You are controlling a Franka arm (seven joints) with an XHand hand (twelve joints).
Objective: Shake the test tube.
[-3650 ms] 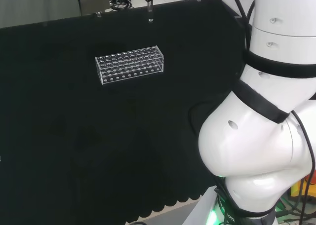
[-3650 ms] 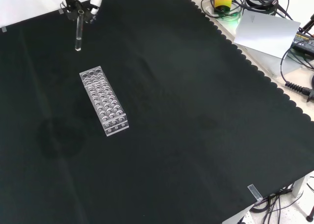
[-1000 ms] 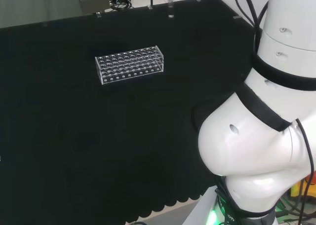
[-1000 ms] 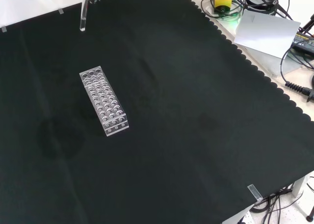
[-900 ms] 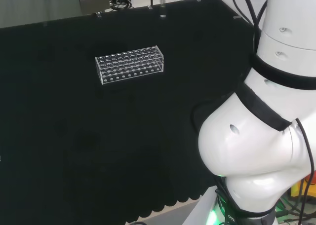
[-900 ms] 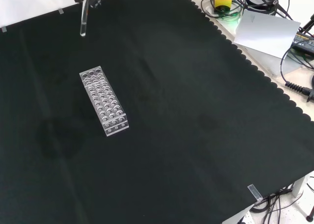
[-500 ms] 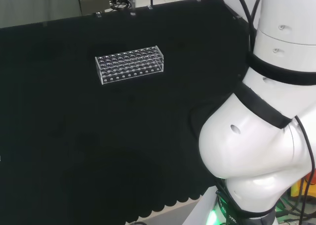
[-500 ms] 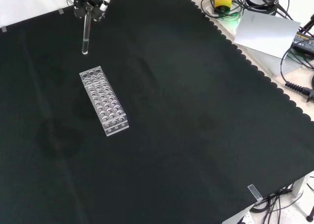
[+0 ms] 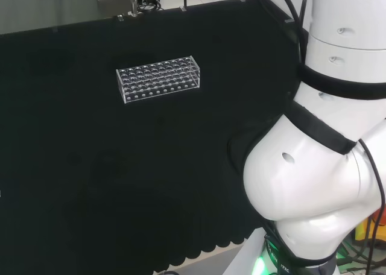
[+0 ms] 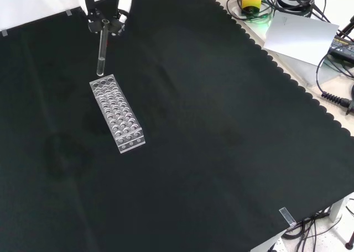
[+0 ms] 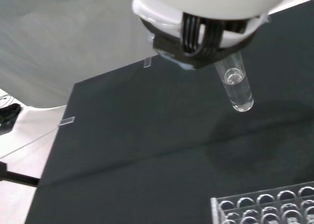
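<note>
1. In the front view the hand (image 10: 105, 11) sits at the upper left of the frame, its fingers pinched on the top of the tube (image 10: 102, 50).
2. The tube hangs straight below the hand, mouth up in the fingers and rounded end down. Its long axis runs nearly vertical in that frame.
3. The rack (image 10: 117, 115) lies on the cloth (image 10: 221, 130) below the tube, in the left half of the front view. Its long side slants toward the lower right.
4. The tube's lower end appears just above the rack's far end in the frame. I judge it to be held in the air and clear of the rack, though this angle does not settle the height.
5. In the wrist view the tube (image 11: 235, 84) sticks out from under the hand (image 11: 206, 32), with bare cloth (image 11: 122, 150) behind its tip. The rack (image 11: 265, 209) sits at the lower right corner, apart from the tip.
6. In the head view the rack (image 9: 158, 79) stands alone in the upper middle of the frame.
7. Since the hand grips the tube at the top, a shake would swing the free lower end. The rack just beneath is the thing to keep clear of.
</note>
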